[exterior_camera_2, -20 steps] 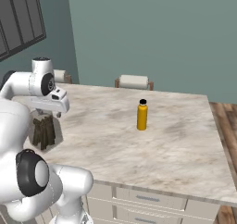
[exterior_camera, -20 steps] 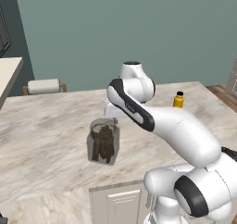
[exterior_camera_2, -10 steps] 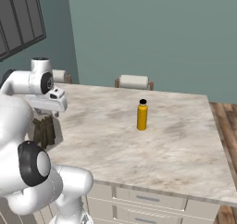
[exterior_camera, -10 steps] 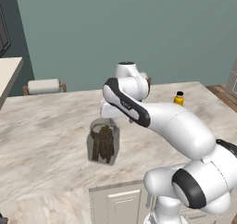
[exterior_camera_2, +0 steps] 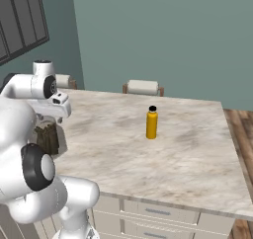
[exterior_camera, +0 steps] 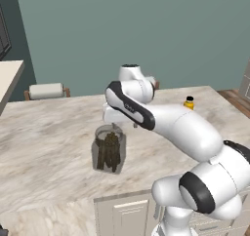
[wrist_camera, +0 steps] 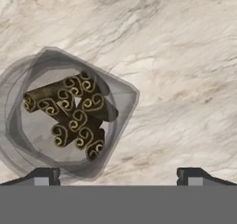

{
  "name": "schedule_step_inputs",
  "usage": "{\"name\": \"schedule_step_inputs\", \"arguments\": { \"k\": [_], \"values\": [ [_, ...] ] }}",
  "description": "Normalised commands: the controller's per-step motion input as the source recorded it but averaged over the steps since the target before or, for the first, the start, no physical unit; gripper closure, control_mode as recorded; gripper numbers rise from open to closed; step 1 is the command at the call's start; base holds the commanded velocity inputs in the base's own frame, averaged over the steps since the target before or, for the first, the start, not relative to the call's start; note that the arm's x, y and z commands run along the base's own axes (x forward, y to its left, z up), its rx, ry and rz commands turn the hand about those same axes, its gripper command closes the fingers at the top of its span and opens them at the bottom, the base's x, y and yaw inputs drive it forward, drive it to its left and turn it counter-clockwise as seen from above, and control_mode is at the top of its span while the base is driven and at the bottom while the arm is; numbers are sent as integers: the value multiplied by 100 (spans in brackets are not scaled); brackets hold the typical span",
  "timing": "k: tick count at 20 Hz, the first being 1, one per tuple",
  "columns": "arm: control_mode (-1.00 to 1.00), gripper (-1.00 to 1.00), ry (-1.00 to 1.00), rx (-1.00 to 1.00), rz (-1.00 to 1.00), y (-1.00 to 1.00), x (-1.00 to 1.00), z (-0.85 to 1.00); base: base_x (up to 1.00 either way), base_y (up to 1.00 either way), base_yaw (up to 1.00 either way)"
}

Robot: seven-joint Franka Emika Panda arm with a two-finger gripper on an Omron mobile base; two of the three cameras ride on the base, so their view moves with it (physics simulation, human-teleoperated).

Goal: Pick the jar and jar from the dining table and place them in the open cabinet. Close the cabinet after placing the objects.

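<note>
A wide clear glass jar (exterior_camera: 108, 149) packed with dark brown sticks stands upright on the beige marbled dining table (exterior_camera: 44, 132), near its front edge. My gripper (exterior_camera: 115, 126) hangs above and to one side of the jar, pointing down, open and holding nothing. Looking down in the hand view, the jar (wrist_camera: 69, 121) lies left of centre, with my gripper (wrist_camera: 118, 176) spread wide; its left fingertip sits at the jar's rim and the right one is over bare table (wrist_camera: 185, 56). From the right base view the jar (exterior_camera_2: 48, 137) is partly behind my arm. A dark wall cabinet is in view at the top left of the right base view.
A yellow bottle with a black cap (exterior_camera_2: 151, 123) stands mid-table, far to the jar's right, also seen behind my arm (exterior_camera: 189, 102). Chair backs (exterior_camera: 46, 90) (exterior_camera_2: 143, 87) line the table's far side. Drawer fronts sit below the near edge.
My arm's upper links have swung left and back, and the hand has shifted slightly, staying above and to one side of the jar. The jaws stay open and the jar has not moved.
</note>
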Motion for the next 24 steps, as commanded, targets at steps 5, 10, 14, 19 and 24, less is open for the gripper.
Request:
{"name": "schedule_step_inputs", "arguments": {
  "k": [5, 10, 14, 19, 24],
  "values": [
    [-100, -100, 0, 0, 0, 3, 20, 0, 0, 0, 0],
    [-100, -100, 0, 0, 0, 0, 15, -7, 0, 0, 0],
    [-100, -100, 0, 0, 0, 0, 10, -11, 0, 0, 0],
    [-100, -100, 0, 0, 0, 0, 9, -18, 0, 0, 0],
    [-100, -100, 0, 0, 0, 0, 6, -21, 0, 0, 0]
  ]
}}
